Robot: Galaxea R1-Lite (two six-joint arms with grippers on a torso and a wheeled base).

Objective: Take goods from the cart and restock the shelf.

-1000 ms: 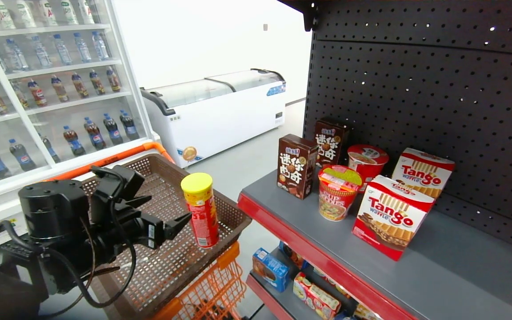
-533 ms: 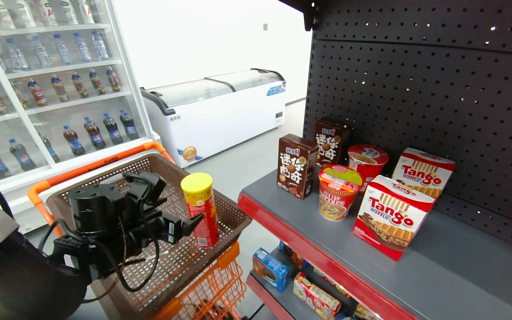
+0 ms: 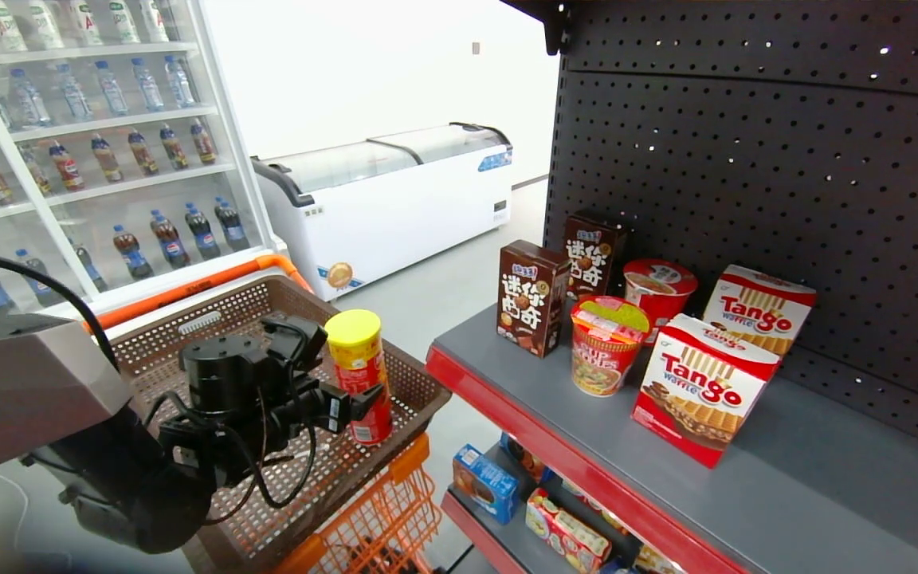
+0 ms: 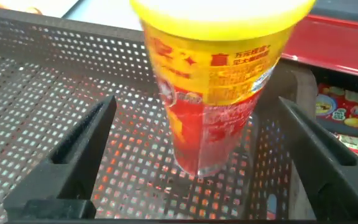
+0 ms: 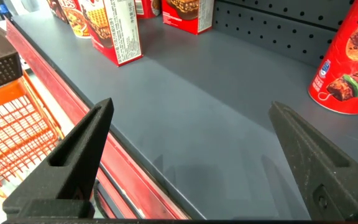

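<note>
Bracketing the chip can [image 4: 210, 81], your L gripper [image 4: 197, 158] sits wide open, a finger on each side w/ a gap showing both ways, nothing gripped yet. The can stands upright in the brown basket [image 3: 307, 478] atop the orange cart [image 3: 379, 518], on the side nearest the shelf [image 3: 810, 478]. Your R gripper [image 5: 191, 162] hangs open & empty over bare shelf. Wafer boxes [image 3: 702, 387] & noodle cups [image 3: 606, 343] are already stocked. Pick stage, by my read: grip, lift, carry, place all remain.

A red chip can [image 3: 357, 360] with a yellow lid stands upright in the cart's brown basket [image 3: 331, 472].
</note>
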